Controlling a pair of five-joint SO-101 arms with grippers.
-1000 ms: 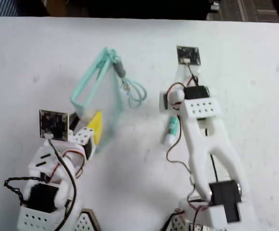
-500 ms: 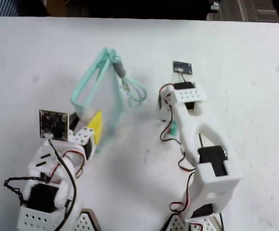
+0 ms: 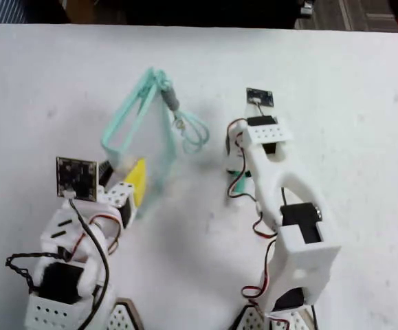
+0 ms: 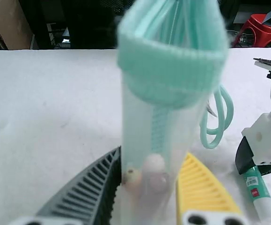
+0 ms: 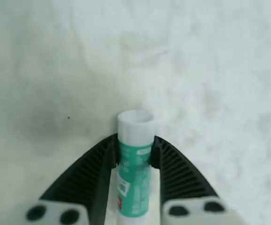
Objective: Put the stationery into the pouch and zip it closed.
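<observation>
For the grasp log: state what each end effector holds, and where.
Left end effector: pouch, by its clear end. Right end effector: glue stick, by its green barrel below the white cap.

The left gripper (image 4: 150, 180) clamps the lower edge of the pouch (image 4: 165, 75) between a dark ribbed finger (image 4: 86, 190) and a yellow ribbed finger (image 4: 201, 187). The pouch stands upright; it is translucent with mint trim, and a zip (image 4: 159, 126) runs down its centre. A mint cord (image 4: 217, 123) loops beside it on the white table (image 4: 46, 103). Near the yellow finger, the right gripper (image 4: 259, 157) sits over one end of a glue stick (image 4: 258, 192).
</observation>
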